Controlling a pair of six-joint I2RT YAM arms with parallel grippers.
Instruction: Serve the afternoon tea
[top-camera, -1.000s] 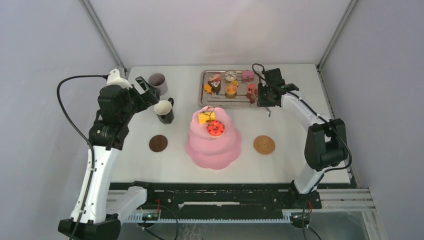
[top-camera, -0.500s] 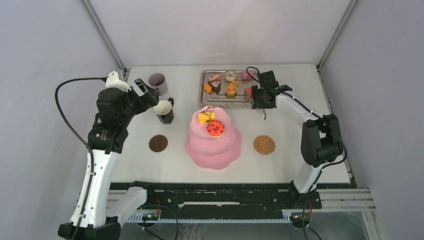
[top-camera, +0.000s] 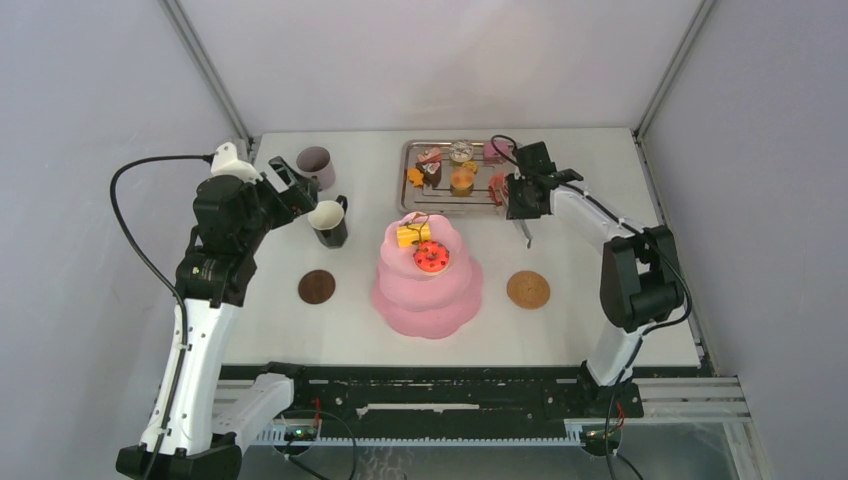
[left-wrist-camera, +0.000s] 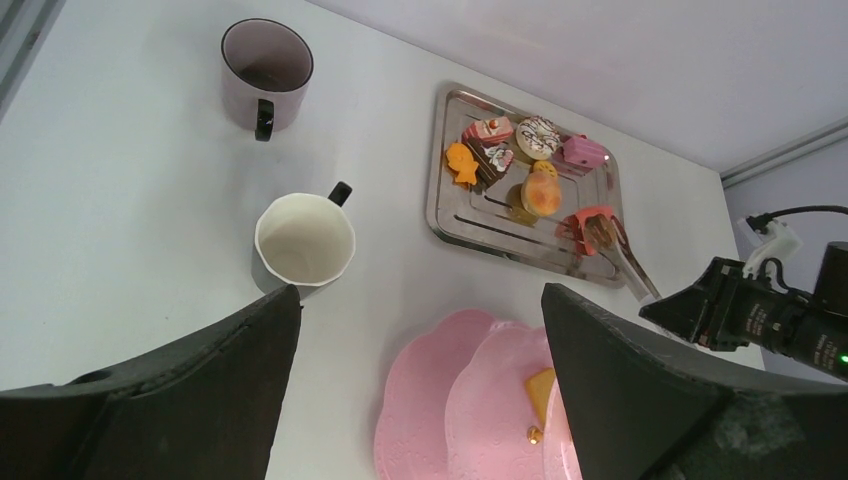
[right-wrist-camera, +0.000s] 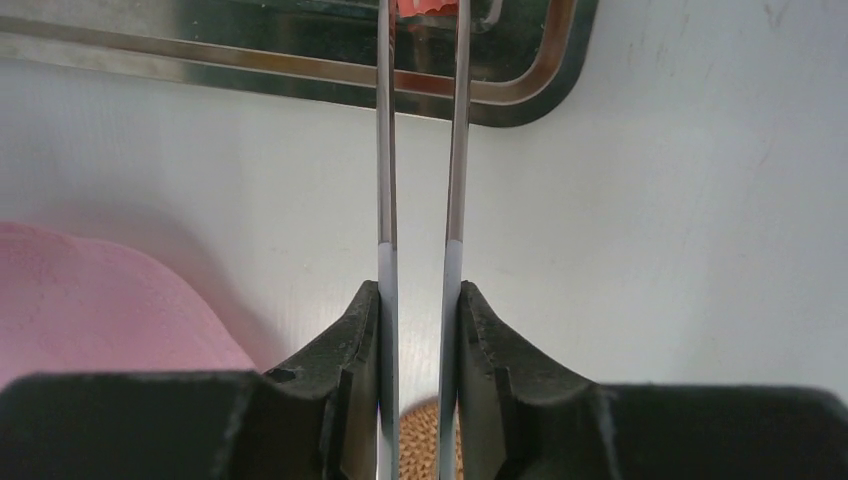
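Right gripper (right-wrist-camera: 420, 305) with tongs (right-wrist-camera: 458, 150), tips cropped

Red cake (right-wrist-camera: 425, 6) mostly beyond right wrist view's top edge.

Two mugs: one black mug (top-camera: 330, 228), one mauve mug (top-camera: 315, 165). One pink stand (top-camera: 425, 305). One tray (left-wrist-camera: 480, 215). Two coasters (top-camera: 316, 287). Two cakes (top-camera: 432, 257) on the stand, roughly eight on the tray, overlapping, exact count unclear. One pair of tongs (right-wrist-camera: 387, 150).

The left arm stands bent at the elbow, the left gripper (left-wrist-camera: 418, 300) tilted downward with fingers spread wide. The right arm stretches forward, the right gripper (right-wrist-camera: 418, 300) squeezing slim steel tongs (right-wrist-camera: 386, 150) that extend ahead of it.
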